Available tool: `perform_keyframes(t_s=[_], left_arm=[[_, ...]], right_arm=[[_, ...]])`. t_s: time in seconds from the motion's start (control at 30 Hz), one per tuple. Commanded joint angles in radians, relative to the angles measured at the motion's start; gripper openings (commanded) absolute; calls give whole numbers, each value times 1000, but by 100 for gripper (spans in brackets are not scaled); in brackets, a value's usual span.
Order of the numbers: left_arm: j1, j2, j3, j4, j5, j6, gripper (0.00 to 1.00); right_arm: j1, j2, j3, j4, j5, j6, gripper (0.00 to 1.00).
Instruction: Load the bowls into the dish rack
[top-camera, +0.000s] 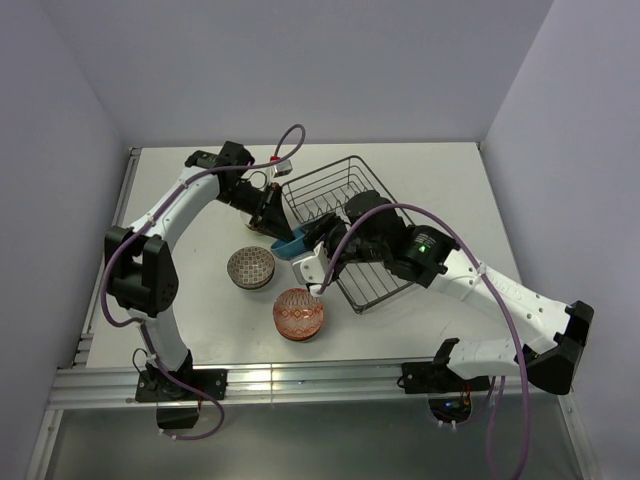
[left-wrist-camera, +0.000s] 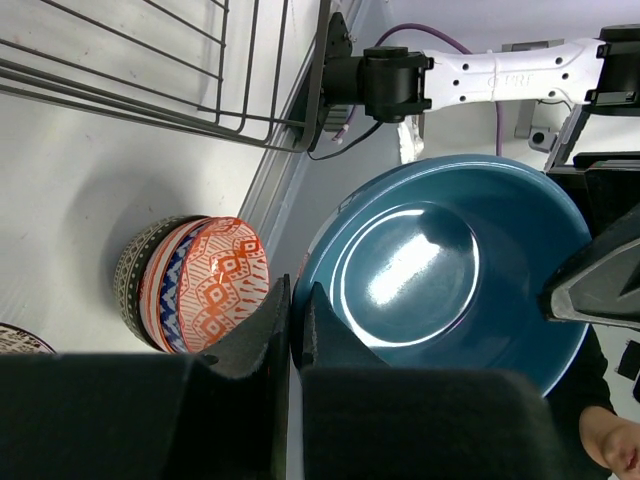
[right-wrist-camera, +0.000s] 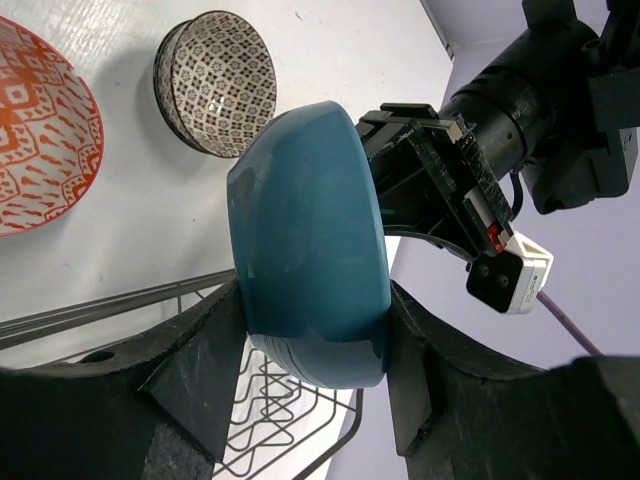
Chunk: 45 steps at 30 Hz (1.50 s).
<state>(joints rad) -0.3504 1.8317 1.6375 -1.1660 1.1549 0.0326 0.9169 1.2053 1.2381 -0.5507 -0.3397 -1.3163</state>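
A blue bowl (top-camera: 290, 243) is held on edge just off the dish rack's (top-camera: 345, 205) near-left side, above the table. My left gripper (top-camera: 274, 222) is shut on its rim; in the left wrist view (left-wrist-camera: 297, 295) the jaws pinch the rim of the blue bowl (left-wrist-camera: 450, 270). My right gripper (top-camera: 308, 245) straddles the same bowl, and in the right wrist view (right-wrist-camera: 315, 335) both fingers press the sides of the bowl (right-wrist-camera: 310, 240). A dark brown patterned bowl (top-camera: 250, 268) and a red-orange patterned bowl (top-camera: 298, 314) sit on the table. Other bowls show in part.
The rack's wires show in the left wrist view (left-wrist-camera: 150, 70) and the right wrist view (right-wrist-camera: 280, 410). The red-orange bowl (right-wrist-camera: 35, 140) and dark bowl (right-wrist-camera: 220, 85) lie left of the rack. Grey walls close in the table at the back and sides.
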Motion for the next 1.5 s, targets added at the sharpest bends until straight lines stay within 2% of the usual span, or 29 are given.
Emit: perform_keyframes(t_s=[0.0,0.03,0.1,0.13,0.2,0.23,0.37,0.43,0.47,0.5,0.6,0.73,0.77,0.87,1.03,1.17,1.33,1.47], left_arm=[[-7,-12,1,-15,80,3,0],[-9,-14,-1,-11,78,0,0],[-7,-15,-4,-8,71,-3,4],[-7,-12,-4,-8,69,-2,10],[-7,-11,-1,-4,59,-3,18],[-7,-12,-1,0,54,-13,27],[-2,-20,8,28,6,-23,53],[13,-37,4,73,-18,-91,62],[21,-44,-4,98,-39,-106,63],[30,-61,-8,118,-52,-120,75],[79,-90,-7,199,-112,-183,78],[204,-115,15,301,-167,-290,80],[227,-120,22,333,-182,-304,92],[300,-141,50,373,-228,-336,99],[321,-201,82,405,-345,-313,100],[321,-265,32,473,-385,-341,100],[321,-305,-31,515,-377,-387,99],[321,-313,-67,531,-380,-405,99]], right_arm=[[7,-20,0,47,15,-18,22],[7,-18,1,48,15,-18,13],[7,-21,4,48,10,-15,4],[7,-23,9,43,7,-15,0],[7,-23,15,35,-4,-12,0],[7,-23,24,23,-5,-11,0],[4,-16,43,0,-10,15,0],[-7,-12,58,-14,-24,31,0],[-12,-10,63,-18,-27,48,0],[-16,-6,67,-23,-28,55,0],[-44,10,102,-44,-54,118,0],[-124,59,187,-74,-114,235,0],[-172,86,204,-72,-142,303,0],[-257,173,288,-83,-180,461,0],[-446,330,458,-112,-234,713,0],[-556,428,535,-86,-252,944,0],[-671,551,607,-55,-278,1135,0],[-717,615,636,-43,-288,1174,0]])
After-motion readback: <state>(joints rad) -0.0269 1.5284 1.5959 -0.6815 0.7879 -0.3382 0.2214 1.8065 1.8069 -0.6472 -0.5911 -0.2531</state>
